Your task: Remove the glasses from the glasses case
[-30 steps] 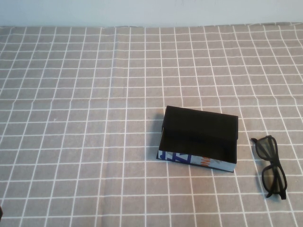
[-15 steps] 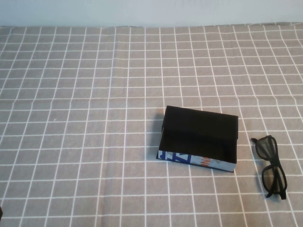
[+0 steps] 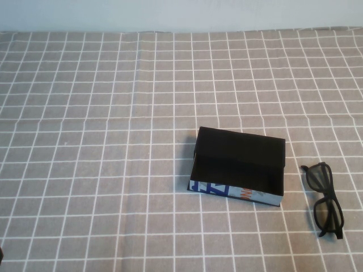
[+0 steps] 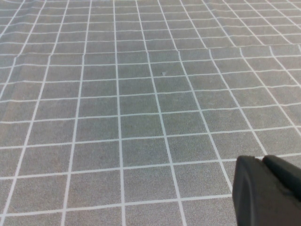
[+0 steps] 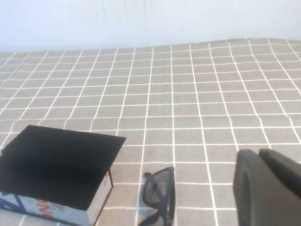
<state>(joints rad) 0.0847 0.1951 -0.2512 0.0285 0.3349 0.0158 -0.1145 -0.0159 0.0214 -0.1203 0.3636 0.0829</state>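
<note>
The glasses case (image 3: 240, 145) lies open right of the table's middle, black flap up, black inside, nothing in it that I can see, white printed front side facing me. The black glasses (image 3: 324, 198) lie on the cloth just right of the case, apart from it. The right wrist view shows the case (image 5: 61, 150) and the glasses (image 5: 160, 195) beside it. My right gripper (image 5: 258, 151) is shut and empty, back from the glasses. My left gripper (image 4: 262, 159) is shut and empty over bare cloth. Only the left gripper's tip shows in the high view, at the bottom left corner.
A grey tablecloth (image 3: 113, 113) with a white grid covers the table up to a pale wall (image 3: 181, 14) at the back. A crease runs across the cloth left of the case.
</note>
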